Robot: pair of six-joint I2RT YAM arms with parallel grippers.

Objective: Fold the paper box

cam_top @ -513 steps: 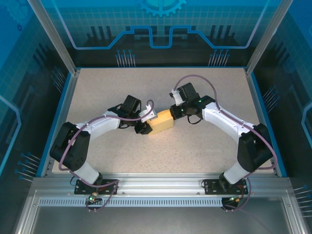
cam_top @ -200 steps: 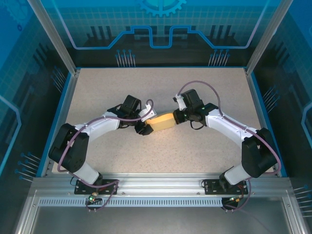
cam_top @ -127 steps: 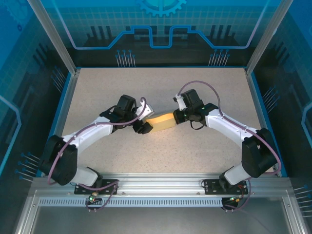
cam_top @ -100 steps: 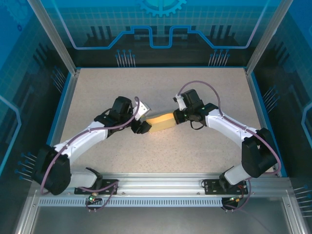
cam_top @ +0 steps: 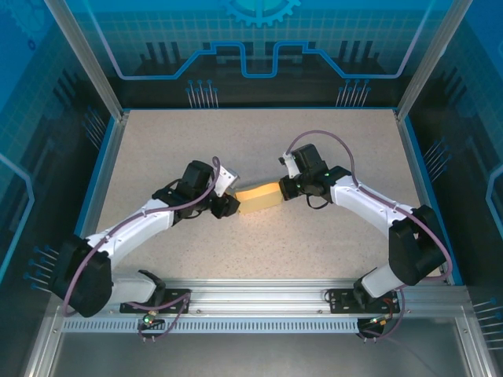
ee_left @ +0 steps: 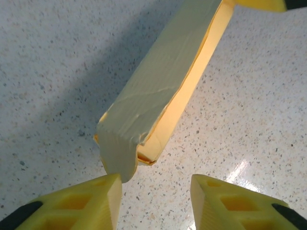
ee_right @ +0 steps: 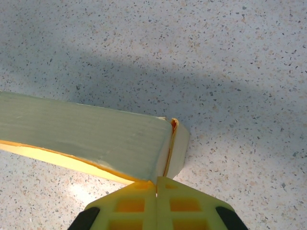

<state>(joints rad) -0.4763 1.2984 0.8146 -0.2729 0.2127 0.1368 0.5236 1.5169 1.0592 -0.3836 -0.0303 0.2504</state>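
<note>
Though thin, creased pale-yellow paper box (cam_top: 259,197)

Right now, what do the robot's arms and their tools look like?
Both the left arm and right arm are smooth white tubes with chunky black joints. A thin purple cable loops along each, and tiny green lights glow on the right one. The left tool and right tool have bright yellow wedge-shaped fingers with hollow square pockets and black patches.

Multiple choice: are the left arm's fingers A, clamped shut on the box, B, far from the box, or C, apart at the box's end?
C: the left wrist view shows the left fingers spread apart, the paper box's near end at the mouth of the gap, not clamped.
</note>
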